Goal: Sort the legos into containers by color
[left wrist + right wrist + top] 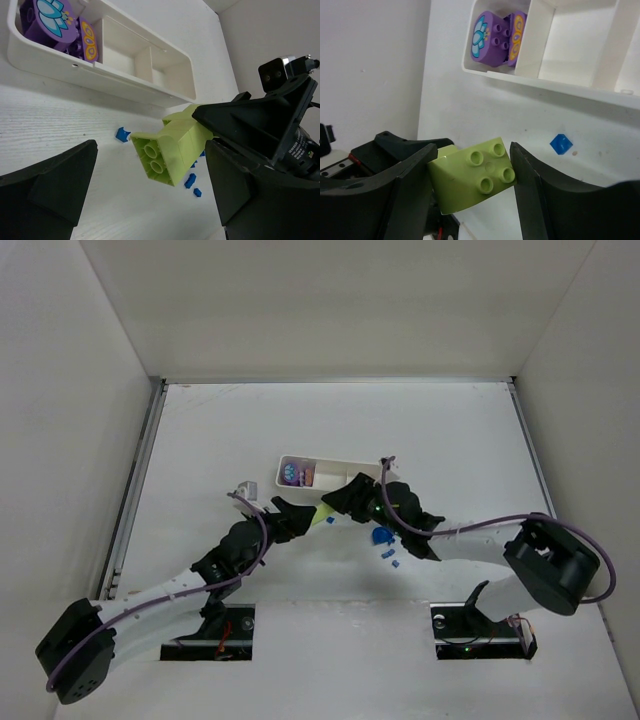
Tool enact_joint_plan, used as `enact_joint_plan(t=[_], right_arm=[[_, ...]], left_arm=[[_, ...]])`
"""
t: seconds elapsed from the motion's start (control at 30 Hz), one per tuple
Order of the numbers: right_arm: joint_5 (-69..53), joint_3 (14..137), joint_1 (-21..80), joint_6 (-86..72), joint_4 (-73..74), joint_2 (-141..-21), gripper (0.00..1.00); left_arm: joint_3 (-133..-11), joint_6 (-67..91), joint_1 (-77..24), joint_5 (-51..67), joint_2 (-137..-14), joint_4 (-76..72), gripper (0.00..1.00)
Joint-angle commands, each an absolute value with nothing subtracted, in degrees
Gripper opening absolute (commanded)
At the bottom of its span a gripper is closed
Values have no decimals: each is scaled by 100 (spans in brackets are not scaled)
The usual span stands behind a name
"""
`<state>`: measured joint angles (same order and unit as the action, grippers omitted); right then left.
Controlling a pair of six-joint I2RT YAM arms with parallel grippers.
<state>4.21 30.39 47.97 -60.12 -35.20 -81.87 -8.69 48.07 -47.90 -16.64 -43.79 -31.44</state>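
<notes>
Overhead, the two arms meet just in front of the white tray [345, 476], with the left gripper [298, 518] and the right gripper [347, 502] facing each other across the yellow-green brick [322, 518]. Finger contact cannot be read from this height.

The right wrist view shows what the overhead view does not: both fingers [530, 185] press the sides of the brick, studs toward the lens, in a firm grip.

The left wrist view shows the brick's hollow underside. The left gripper's fingers [60, 185] are spread wide and clear of it on either side.

The purple brick [50, 20], only a speck from above, lies in the tray's end compartment and shows printed faces in both wrist views.

Small blue bricks [122, 134] lie scattered on the table [60, 115] just beside the tray.
</notes>
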Motion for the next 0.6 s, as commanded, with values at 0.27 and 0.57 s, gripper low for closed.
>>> enact_joint_plan(t=[0.27, 0.57], right_arm=[[27, 3366, 4619, -6468, -4333, -8428, 54], [-211, 3366, 4496, -6750, -4711, -8648, 54]], left_arm=[[-791, 5221, -4777, -1582, -4509, -4113, 80], [-791, 5221, -4777, -1582, -4702, -4254, 71]])
